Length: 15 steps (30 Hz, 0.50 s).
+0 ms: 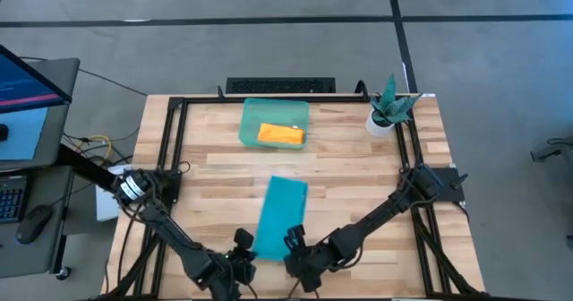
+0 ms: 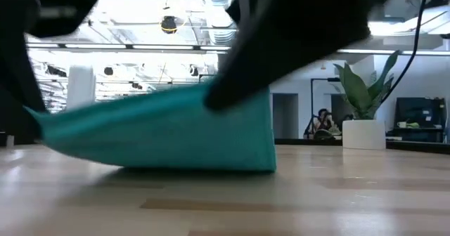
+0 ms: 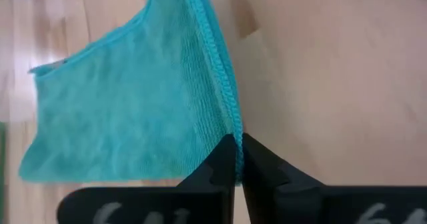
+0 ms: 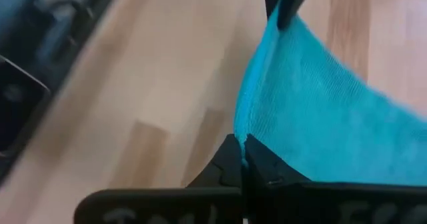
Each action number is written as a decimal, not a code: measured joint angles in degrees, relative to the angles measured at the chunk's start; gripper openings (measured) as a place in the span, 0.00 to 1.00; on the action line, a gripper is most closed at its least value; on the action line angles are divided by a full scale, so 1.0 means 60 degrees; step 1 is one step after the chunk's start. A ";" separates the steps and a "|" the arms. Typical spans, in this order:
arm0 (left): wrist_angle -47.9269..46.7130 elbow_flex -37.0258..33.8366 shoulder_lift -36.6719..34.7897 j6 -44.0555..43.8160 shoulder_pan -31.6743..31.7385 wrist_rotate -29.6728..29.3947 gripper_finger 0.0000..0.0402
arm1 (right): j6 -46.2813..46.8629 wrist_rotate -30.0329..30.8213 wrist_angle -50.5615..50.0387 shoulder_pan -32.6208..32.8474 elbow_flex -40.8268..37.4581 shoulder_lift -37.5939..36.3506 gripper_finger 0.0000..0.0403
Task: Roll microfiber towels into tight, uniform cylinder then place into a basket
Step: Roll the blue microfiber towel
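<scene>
Left claw is pinched shut on one near corner of the teal towel; the left wrist view shows the stitched hem caught right at the fingertips. Right claw is clamped the same way on the other near corner, hem just inside the tips. Towel is folded to a long strip on the surface, running from the claws toward the basket; the low view shows its near edge lifted while the far end rests on the wood. Risks, as judged: both grips sit on the very edge of the hem, so any pull away from the cloth could slip a corner free. If one corner leads the other, the roll would likely skew into a cone instead of an even cylinder. Loose cloth may drag along the wood without curling, giving a slack roll. Basket sits well beyond the strip, near the far edge. Count: two towels, one teal in hand, one orange towel lying bundled in the basket; one basket; one potted plant at the far right corner; two arms.
</scene>
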 joint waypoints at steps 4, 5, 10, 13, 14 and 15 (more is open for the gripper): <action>-0.1009 0.0797 -0.0006 -0.0345 -0.0449 -0.0310 0.01 | -0.0157 0.0393 -0.0091 0.0297 0.0521 -0.0004 0.04; -0.1307 0.0998 -0.0007 -0.0470 -0.0561 -0.0521 0.01 | -0.0162 0.0420 -0.0132 0.0353 0.0624 -0.0012 0.04; -0.2628 0.2026 -0.0011 -0.1258 -0.1174 -0.1700 0.01 | -0.0157 0.0420 -0.0271 0.0515 0.1044 -0.0015 0.02; -0.2996 0.2470 -0.0018 -0.1701 -0.1445 -0.2096 0.01 | -0.0068 0.0426 -0.0434 0.0596 0.1338 -0.0017 0.02; -0.3051 0.2557 -0.0022 -0.1792 -0.1503 -0.2145 0.01 | -0.0015 0.0424 -0.0489 0.0613 0.1414 -0.0024 0.03; -0.3077 0.2619 -0.0023 -0.1855 -0.1532 -0.2176 0.01 | 0.0003 0.0425 -0.0545 0.0626 0.1491 -0.0025 0.04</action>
